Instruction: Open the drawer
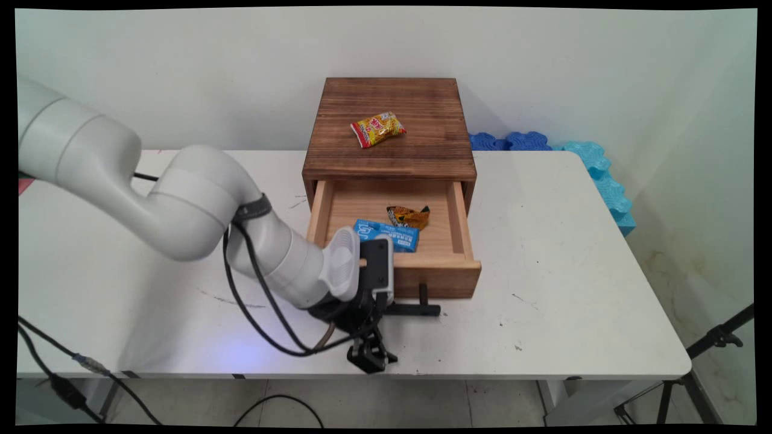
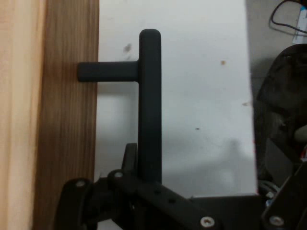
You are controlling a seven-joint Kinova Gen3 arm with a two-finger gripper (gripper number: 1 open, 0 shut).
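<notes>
A dark wooden box (image 1: 389, 129) stands at the back of the white table (image 1: 573, 271), and its light wooden drawer (image 1: 458, 223) is pulled out toward the near side. My gripper (image 1: 386, 308) is low at the drawer front (image 2: 67, 120), open at the left end of the black bar handle (image 1: 419, 309). In the hand view the handle (image 2: 149, 96) runs down into the gripper (image 2: 146, 165), with one finger (image 2: 129, 155) pressed against its side. Inside the drawer lie a blue packet (image 1: 386, 234) and an orange-and-black packet (image 1: 408, 216). A yellow-and-red snack packet (image 1: 377, 128) lies on the box top.
Blue foam pieces (image 1: 594, 166) are stacked against the wall at the back right. A black tripod (image 1: 718, 340) stands off the table's right end. Black cables (image 1: 259, 313) hang from the arm down to the near table edge.
</notes>
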